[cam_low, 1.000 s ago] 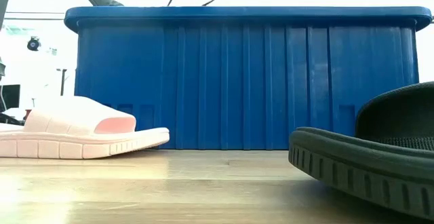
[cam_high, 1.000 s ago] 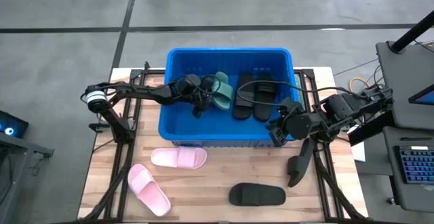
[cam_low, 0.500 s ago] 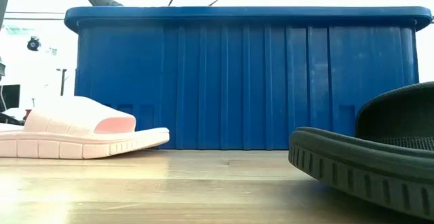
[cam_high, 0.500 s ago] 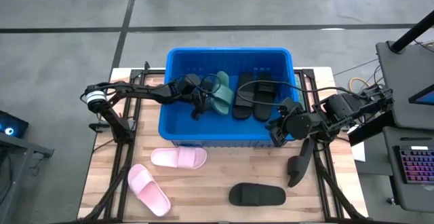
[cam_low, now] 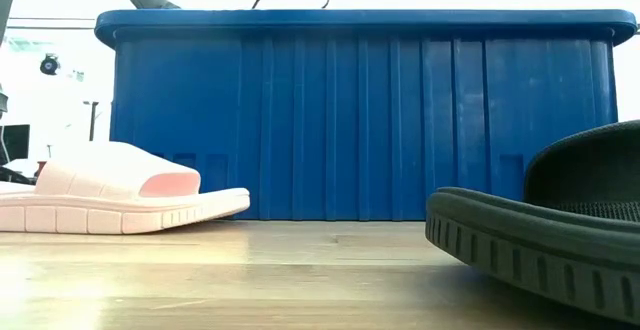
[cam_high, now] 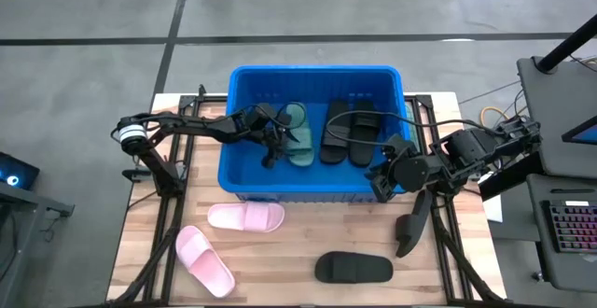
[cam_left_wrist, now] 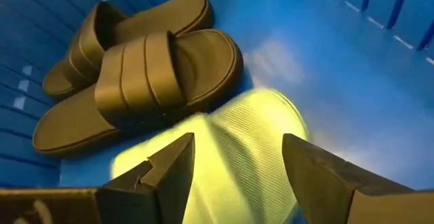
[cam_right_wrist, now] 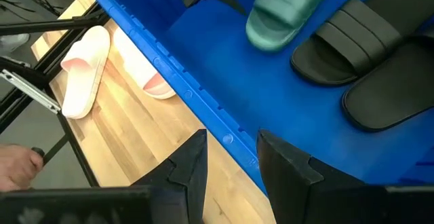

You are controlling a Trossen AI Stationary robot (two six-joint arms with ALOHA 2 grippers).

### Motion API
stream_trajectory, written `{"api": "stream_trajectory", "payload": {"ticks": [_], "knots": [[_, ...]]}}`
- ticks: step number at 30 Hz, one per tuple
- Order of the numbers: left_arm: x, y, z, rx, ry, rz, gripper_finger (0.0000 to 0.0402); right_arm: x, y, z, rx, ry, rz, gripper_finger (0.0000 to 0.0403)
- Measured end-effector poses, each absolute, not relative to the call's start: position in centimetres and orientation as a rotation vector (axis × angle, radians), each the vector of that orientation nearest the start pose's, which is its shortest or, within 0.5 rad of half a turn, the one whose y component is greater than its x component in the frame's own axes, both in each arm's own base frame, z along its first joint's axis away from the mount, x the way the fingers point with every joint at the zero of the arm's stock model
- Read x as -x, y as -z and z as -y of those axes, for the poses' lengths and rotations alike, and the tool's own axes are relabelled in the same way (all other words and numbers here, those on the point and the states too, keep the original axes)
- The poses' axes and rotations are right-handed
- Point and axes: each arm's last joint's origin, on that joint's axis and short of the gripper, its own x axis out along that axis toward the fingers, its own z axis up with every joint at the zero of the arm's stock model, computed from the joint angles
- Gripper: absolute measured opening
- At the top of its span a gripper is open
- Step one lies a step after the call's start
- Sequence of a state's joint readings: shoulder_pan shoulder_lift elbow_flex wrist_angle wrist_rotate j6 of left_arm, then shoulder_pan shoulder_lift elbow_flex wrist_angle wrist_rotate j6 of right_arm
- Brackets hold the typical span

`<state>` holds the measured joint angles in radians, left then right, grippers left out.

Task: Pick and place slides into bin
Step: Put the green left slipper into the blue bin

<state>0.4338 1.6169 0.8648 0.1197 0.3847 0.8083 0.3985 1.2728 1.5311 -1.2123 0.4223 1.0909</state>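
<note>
Sandal (cam_high: 297,136) freed inside the bin (cam_high: 244,179).
Left hand (cam_high: 271,149) spread just beside the sage-green slide; pink slides (cam_high: 245,217) lie outside the bin's near wall, nearer this arm.

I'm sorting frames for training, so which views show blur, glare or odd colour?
Left wrist view: green slide smeared, yellow-tinted, with glare on the bin floor. Low view: background blown out white, the near black slide soft. High view: evenly lit.

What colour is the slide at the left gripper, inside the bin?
Sage green slide; clearest in the high view.
</note>
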Motion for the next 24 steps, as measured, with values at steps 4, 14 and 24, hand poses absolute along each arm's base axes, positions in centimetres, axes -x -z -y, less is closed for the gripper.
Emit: {"api": "stream_trajectory", "payload": {"ticks": [4,14,24], "knots": [[-30.2,-18.7,-12.8,-0.518,0.17,-0.574,0.0206,-20.6,-40.0,-7.4,-0.642,0.474,-0.745,0.0118],[-29.6,-19.2,-13.4,-0.495,0.032,-0.848,0.0206,-20.7,-40.0,-7.5,-0.634,0.459,-0.744,0.0118],[-29.7,-19.4,-13.8,-0.364,-0.061,-0.895,0.0206,-20.7,-40.1,-7.5,-0.619,0.451,-0.741,0.0118]]}}
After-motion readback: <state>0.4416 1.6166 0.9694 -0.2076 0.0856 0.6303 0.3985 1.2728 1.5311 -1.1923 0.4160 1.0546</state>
